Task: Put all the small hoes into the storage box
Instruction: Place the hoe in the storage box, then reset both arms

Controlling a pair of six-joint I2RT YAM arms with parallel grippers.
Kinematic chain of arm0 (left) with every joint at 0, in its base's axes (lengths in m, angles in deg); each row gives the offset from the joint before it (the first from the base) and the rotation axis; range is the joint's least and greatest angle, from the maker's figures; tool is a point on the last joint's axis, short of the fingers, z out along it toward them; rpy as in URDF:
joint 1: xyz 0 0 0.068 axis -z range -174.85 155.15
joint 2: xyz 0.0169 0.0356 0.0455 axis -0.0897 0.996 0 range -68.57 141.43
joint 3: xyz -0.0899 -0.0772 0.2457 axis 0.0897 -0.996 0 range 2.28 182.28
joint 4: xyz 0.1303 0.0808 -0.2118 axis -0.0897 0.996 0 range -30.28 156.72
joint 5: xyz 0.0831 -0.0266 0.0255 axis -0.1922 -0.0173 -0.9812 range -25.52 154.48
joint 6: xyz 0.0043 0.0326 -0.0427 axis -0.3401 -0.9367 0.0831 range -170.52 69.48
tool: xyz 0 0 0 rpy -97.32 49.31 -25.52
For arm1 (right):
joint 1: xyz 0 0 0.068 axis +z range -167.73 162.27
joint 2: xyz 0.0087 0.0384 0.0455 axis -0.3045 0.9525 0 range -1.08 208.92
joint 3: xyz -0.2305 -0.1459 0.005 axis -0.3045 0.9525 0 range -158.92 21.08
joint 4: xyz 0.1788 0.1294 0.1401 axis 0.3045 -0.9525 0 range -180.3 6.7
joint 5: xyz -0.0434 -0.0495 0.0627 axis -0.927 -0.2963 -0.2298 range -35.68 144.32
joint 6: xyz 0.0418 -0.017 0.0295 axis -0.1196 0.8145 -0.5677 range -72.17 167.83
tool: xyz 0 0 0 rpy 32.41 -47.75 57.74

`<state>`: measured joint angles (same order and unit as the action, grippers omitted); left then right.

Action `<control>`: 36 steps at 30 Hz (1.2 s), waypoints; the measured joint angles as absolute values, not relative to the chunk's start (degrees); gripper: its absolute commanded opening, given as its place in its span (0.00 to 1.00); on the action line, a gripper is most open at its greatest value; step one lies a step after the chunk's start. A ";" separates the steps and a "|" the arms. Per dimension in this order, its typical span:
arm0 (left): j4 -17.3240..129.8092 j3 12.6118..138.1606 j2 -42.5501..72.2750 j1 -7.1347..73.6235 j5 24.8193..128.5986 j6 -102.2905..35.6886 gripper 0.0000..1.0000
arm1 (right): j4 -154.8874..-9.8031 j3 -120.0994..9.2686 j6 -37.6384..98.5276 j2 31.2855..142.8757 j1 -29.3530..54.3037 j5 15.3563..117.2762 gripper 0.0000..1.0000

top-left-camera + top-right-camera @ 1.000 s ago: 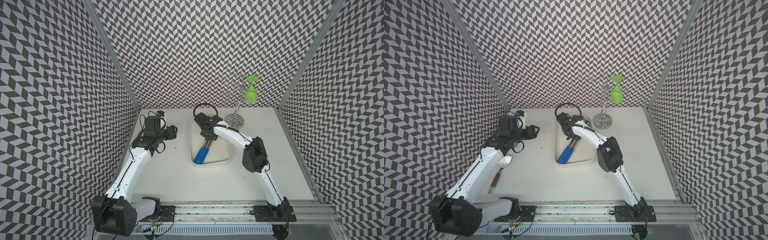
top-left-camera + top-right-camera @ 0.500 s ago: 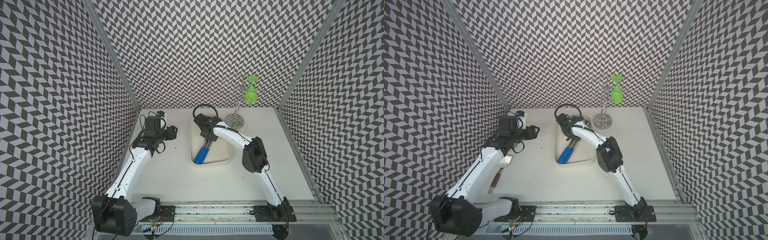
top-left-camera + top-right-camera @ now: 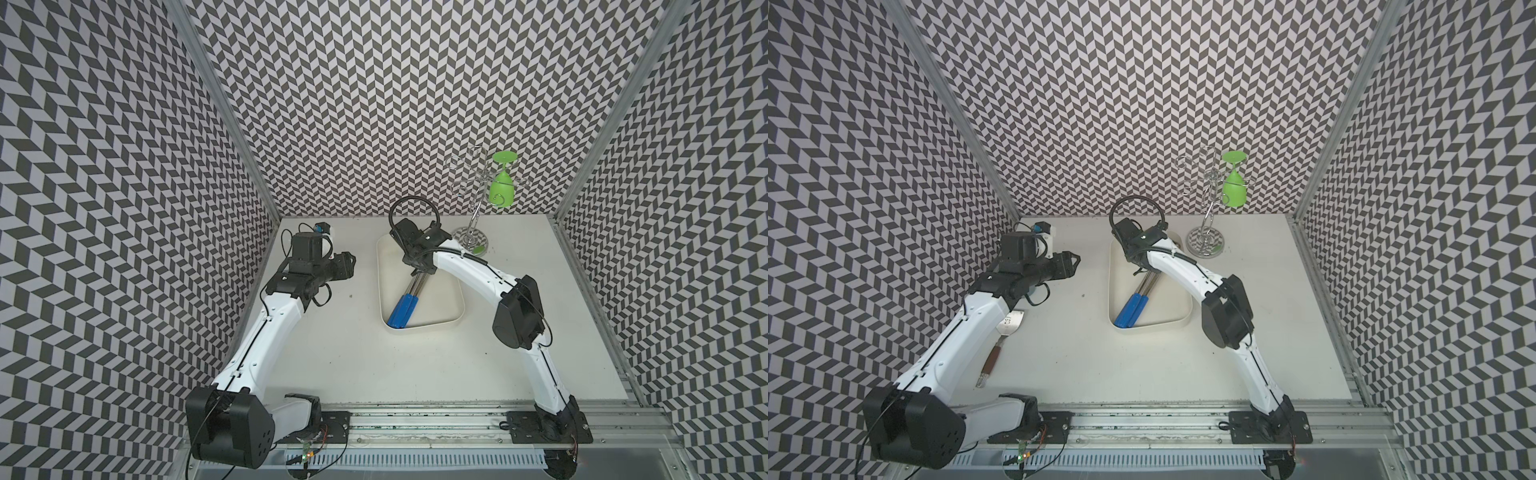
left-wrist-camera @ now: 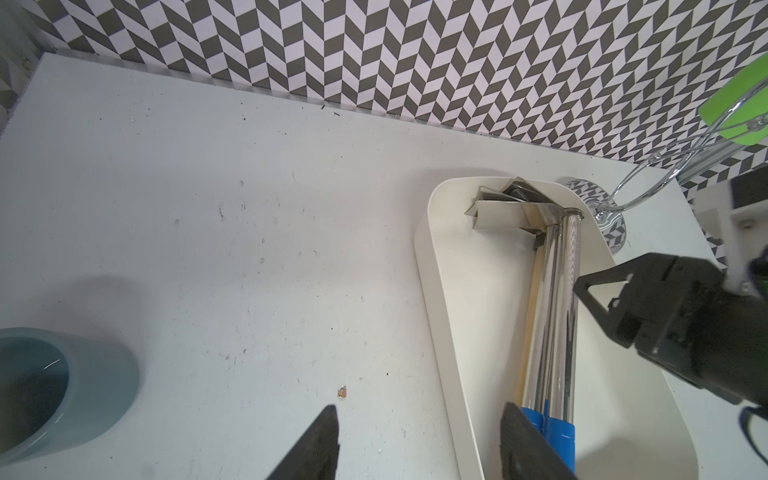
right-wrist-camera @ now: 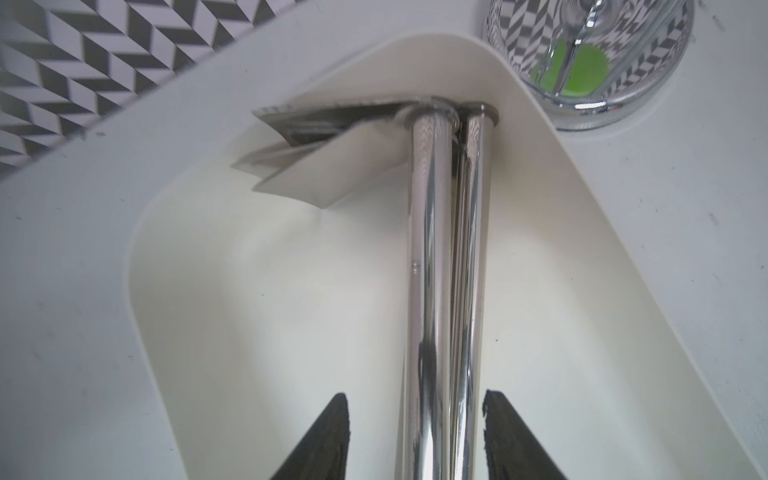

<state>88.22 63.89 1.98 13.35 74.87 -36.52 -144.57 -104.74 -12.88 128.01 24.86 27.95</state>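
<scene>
Small hoe (image 5: 428, 291): mirror-bright round steel shaft, flat angled blade, blue grip. It lies lengthwise inside the storage box (image 3: 440, 303), tight against a second hoe (image 5: 471, 291) of the same make, with both blades in the far corner.
Right gripper (image 5: 414, 395): black wedge fingers apart, straddling both shafts and clamped on nothing. Whether one finger brushes the steel cannot be told.
Left gripper (image 4: 419, 407): fingers wide apart, empty, above the table (image 3: 353, 340) beside the box.
Storage box: smooth cream plastic, shallow, rounded corners.
Table: matte white, speckled.
</scene>
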 measured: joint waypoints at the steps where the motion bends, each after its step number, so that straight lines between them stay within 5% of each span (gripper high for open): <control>1: 88.22 63.89 1.98 13.35 74.85 -36.52 0.62 | -144.27 -105.03 -12.62 127.40 24.77 27.62 0.56; 20: 88.24 63.89 2.33 13.35 74.63 -36.57 0.62 | -138.17 -103.56 -7.57 124.04 17.43 31.97 0.52; 25: 88.08 63.89 2.33 13.33 74.28 -36.76 0.63 | -128.33 -81.27 -2.17 114.22 17.74 31.84 0.47; 31: 86.31 63.71 3.22 12.83 73.89 -36.76 0.63 | -108.55 -47.48 8.96 89.13 17.74 31.71 0.43; 36: 83.41 61.46 4.14 12.43 73.06 -36.59 0.64 | -90.78 -25.43 17.00 68.48 17.10 28.34 0.60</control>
<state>83.41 61.46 4.14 12.43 73.06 -36.59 -90.78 -25.43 17.00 68.48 17.10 28.34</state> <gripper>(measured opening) 0.633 0.528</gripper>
